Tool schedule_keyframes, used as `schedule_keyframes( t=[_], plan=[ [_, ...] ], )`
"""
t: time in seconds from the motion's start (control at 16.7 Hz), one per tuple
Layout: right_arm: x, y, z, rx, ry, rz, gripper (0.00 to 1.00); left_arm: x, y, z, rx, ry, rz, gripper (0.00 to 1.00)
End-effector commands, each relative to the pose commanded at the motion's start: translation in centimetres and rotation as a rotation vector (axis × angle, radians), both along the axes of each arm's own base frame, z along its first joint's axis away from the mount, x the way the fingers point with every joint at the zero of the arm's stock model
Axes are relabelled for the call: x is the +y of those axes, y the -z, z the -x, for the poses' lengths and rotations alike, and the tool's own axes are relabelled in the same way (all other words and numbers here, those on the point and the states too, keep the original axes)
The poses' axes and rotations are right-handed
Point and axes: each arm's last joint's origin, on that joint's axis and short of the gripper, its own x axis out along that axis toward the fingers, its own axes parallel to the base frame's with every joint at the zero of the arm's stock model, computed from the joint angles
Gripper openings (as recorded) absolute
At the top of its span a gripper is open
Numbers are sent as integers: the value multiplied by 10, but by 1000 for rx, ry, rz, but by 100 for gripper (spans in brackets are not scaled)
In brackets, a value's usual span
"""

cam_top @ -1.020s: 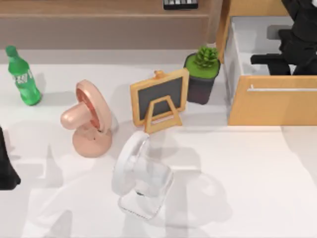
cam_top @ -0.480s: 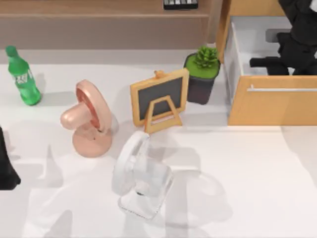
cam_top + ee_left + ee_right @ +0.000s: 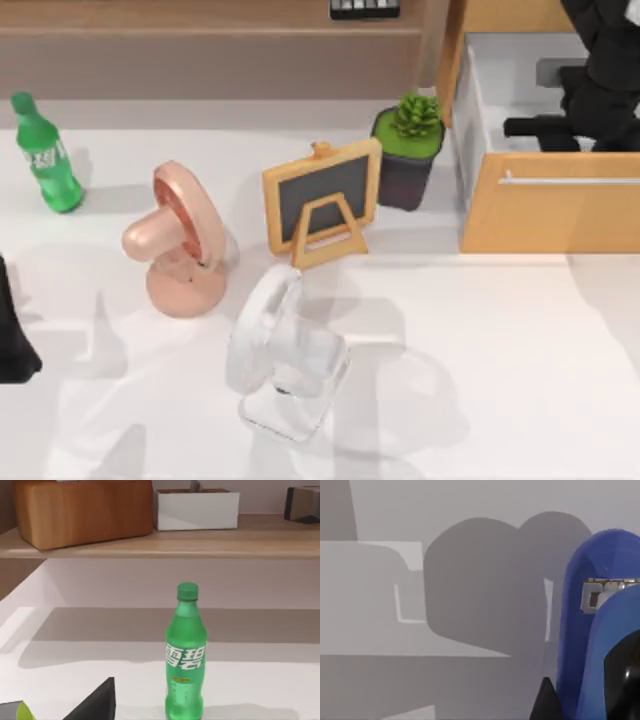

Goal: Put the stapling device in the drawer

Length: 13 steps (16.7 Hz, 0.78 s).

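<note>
Over the white-lined, orange-brown wooden drawer [image 3: 520,215], the right gripper [image 3: 570,125] has its jaws clamped on the rigid, light, bright-blue oblong stapling device [image 3: 592,630], gripped mid-body.

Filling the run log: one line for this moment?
right hand: over open drawer, holding stapling device | left hand: parked at table's left edge

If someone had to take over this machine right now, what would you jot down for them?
Right gripper: over the open drawer, at the table's right; in its wrist view the blue stapling device sits between its fingers, close above the white inside.
Left arm: parked at the table's left edge.
Done: stapler carried to the drawer.
Left: let it go inside and pull the arm out.
</note>
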Motion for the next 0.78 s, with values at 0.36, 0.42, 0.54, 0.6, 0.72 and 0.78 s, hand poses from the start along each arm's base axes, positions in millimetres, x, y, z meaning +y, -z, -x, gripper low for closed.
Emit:
schedule_keyframes(
  t=[0.36, 0.42, 0.54, 0.6, 0.72, 0.78],
  plan=[
    [0, 0, 0, 0, 0, 0, 90, 0, 0, 0, 0, 0, 0, 100],
    [0, 0, 0, 0, 0, 0, 98, 0, 0, 0, 0, 0, 0, 100],
    [0, 0, 0, 0, 0, 0, 100, 0, 0, 0, 0, 0, 0, 100],
    [0, 0, 0, 0, 0, 0, 100, 0, 0, 0, 0, 0, 0, 100],
    [0, 0, 0, 0, 0, 0, 100, 0, 0, 0, 0, 0, 0, 100],
    [0, 0, 0, 0, 0, 0, 100, 0, 0, 0, 0, 0, 0, 100]
  ],
)
